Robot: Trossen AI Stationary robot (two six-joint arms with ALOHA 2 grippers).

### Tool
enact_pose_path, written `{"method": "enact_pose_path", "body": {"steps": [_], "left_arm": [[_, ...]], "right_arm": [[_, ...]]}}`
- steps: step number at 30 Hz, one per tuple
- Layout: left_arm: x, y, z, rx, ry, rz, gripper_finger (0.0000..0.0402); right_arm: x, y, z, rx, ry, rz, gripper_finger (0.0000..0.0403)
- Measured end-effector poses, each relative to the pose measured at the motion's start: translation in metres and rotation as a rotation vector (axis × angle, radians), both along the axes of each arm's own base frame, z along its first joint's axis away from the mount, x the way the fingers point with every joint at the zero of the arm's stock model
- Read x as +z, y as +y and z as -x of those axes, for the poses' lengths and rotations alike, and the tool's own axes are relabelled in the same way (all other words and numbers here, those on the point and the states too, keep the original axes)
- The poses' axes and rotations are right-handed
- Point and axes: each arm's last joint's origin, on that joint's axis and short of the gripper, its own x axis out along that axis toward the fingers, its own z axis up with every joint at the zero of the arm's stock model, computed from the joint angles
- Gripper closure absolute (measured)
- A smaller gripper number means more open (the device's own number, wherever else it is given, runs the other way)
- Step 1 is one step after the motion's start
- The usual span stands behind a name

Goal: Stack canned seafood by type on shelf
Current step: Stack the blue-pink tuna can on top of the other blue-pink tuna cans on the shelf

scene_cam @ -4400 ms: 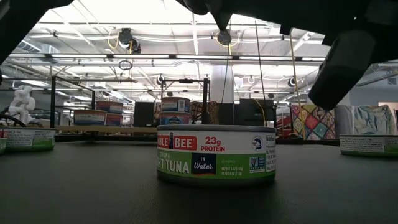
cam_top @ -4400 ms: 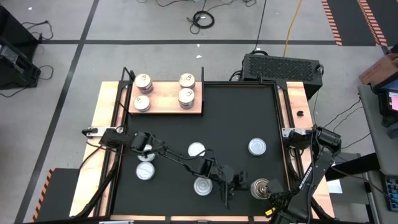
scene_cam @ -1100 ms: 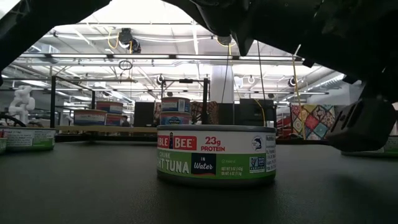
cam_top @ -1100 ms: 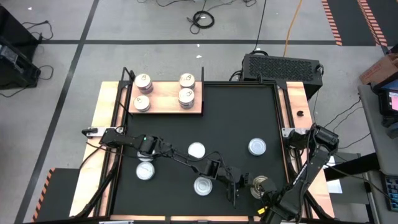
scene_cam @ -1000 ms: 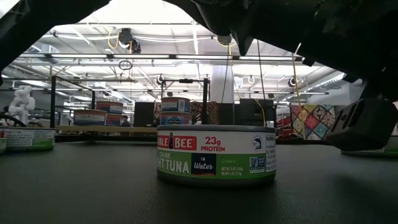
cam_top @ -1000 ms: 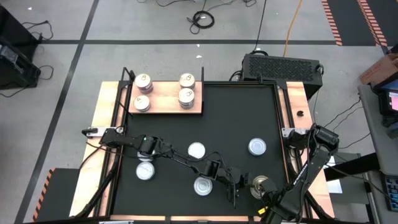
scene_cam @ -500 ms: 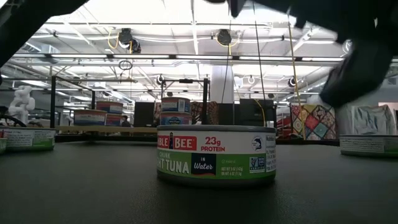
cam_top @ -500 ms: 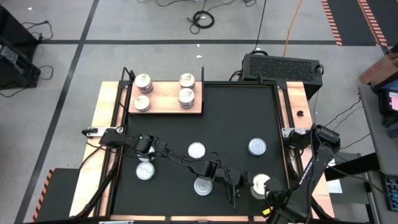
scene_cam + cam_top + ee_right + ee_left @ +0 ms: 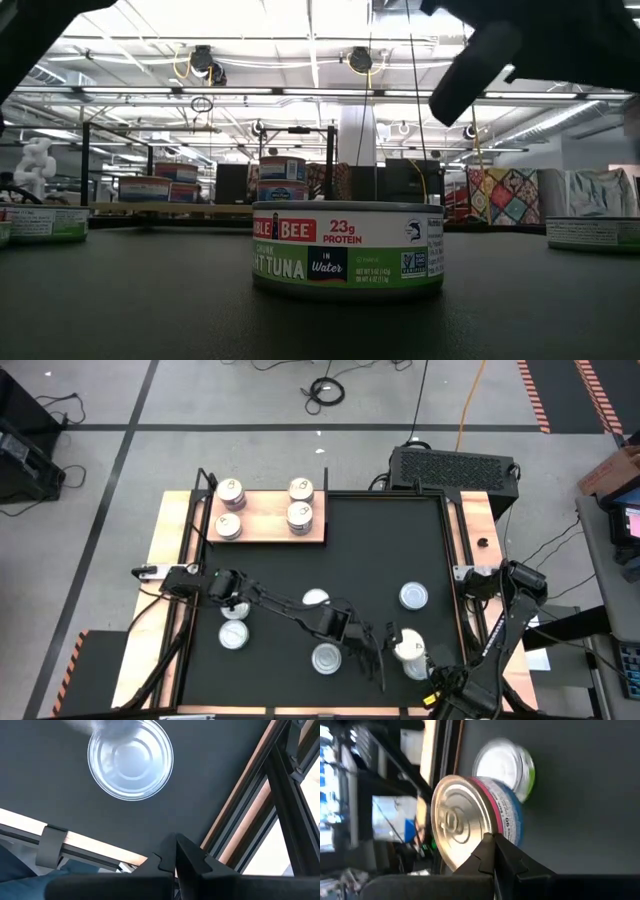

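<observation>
Metal tin w/ pink-blue label (image 9: 470, 822) clamped in left end effector (image 9: 395, 643), lifted off black mat (image 9: 380, 550) near front-right. Right end effector (image 9: 175, 851) shut, empty, parked at right edge above silver tin (image 9: 131, 759). Wooden shelf (image 9: 265, 525) at back-left carrying four tin spots so far (image 9: 300, 515), some looking stacked. Left on surface: approx. six tins, incl. tuna tin (image 9: 347, 247) up front. Roughly halfway, by the look of it; sorting by type not finished.
</observation>
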Motion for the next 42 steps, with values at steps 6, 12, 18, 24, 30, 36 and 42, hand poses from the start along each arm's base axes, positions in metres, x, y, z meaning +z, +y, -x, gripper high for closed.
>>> {"method": "enact_pose_path", "body": {"steps": [6,12,18,24,30,36,42], "left_arm": [[0.012,0.012,0.004,0.078,0.030,0.021,0.0402],[0.032,0.042,0.015,0.160,0.100,0.117,0.0402],[0.030,0.097,0.036,0.304,0.208,0.190,0.0402],[0.011,0.144,0.079,0.440,0.256,0.222,0.0401],[-0.007,0.163,0.136,0.512,0.084,0.221,0.0401],[-0.021,0.165,0.182,0.552,-0.048,0.213,0.0401],[-0.025,0.162,0.210,0.630,-0.040,0.135,0.0401]], "right_arm": [[0.000,0.001,0.002,0.014,-0.020,0.015,0.0403],[0.000,0.000,0.003,0.036,-0.050,0.039,0.0403],[0.000,0.000,0.002,0.045,-0.064,0.048,0.0403],[0.000,-0.001,0.000,0.065,-0.116,0.081,0.0403],[0.001,-0.005,-0.006,0.081,-0.190,0.133,0.0403],[0.002,-0.016,-0.021,0.095,-0.332,0.249,0.0403],[0.004,-0.029,-0.040,0.149,-0.423,0.342,0.0403]]}}
